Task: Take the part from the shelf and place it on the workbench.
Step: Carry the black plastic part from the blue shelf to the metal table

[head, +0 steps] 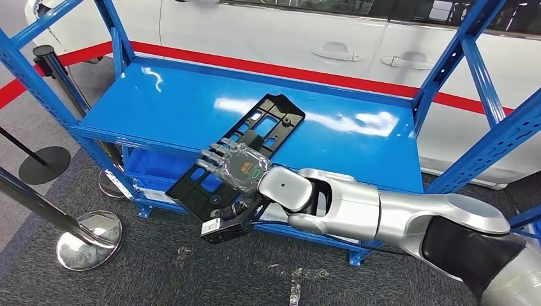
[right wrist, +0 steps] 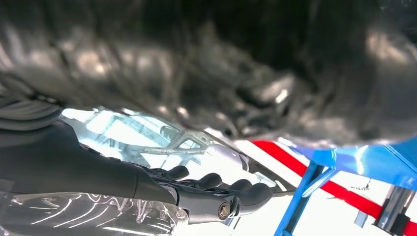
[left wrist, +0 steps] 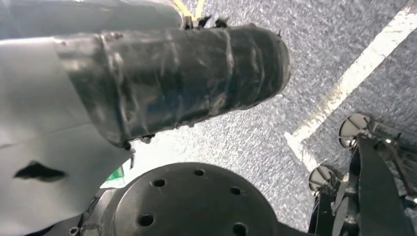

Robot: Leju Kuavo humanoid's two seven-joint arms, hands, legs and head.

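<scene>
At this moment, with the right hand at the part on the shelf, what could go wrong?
1. The part is long and sticks out past the shelf edge; the right hand is on its overhanging end, so it may tip or swing when lifted.
2. The far end could catch a blue upright as it comes out.
3. Grip is unclear: the right wrist view is blurred.

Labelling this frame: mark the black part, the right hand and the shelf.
black plastic part (head: 271,121), head view, far end lying on the shelf.
right hand (head: 237,167), head view, back of the hand.
blue shelf (head: 172,102), head view, top surface.
</scene>
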